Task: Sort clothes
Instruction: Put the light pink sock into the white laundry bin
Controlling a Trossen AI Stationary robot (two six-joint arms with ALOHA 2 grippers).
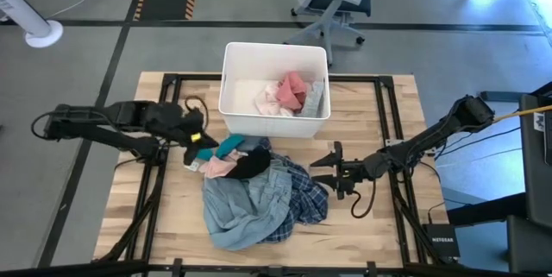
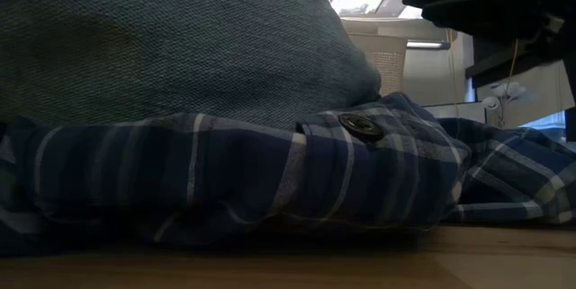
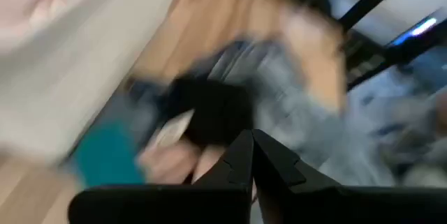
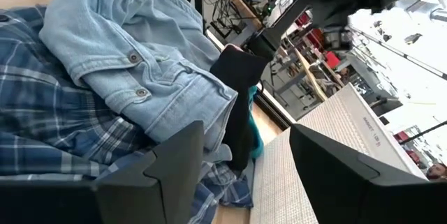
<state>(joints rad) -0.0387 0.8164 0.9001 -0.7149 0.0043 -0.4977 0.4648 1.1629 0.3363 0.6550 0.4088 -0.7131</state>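
A pile of clothes lies in the middle of the table: a light-blue denim shirt (image 1: pixel 241 212), a navy plaid shirt (image 1: pixel 304 198), a black garment (image 1: pixel 252 163), a salmon pink one (image 1: pixel 216 167) and a teal one (image 1: pixel 229 145). White, pink and grey garments (image 1: pixel 289 94) lie in the white bin (image 1: pixel 231 104). My left gripper (image 1: pixel 199 141) is shut just left of the teal garment, and its wrist view (image 3: pixel 250 142) shows the shut fingers with nothing between them. My right gripper (image 1: pixel 323 168) is open and empty, level, just right of the plaid shirt (image 4: pixel 63 140).
The white bin stands at the table's far middle, right behind the pile; its wall shows in the right wrist view (image 4: pixel 314 182). The plaid and denim shirts fill the low view (image 2: pixel 225 172). Bare wood shows at the table's near left (image 1: pixel 155 217) and right (image 1: pixel 379 217).
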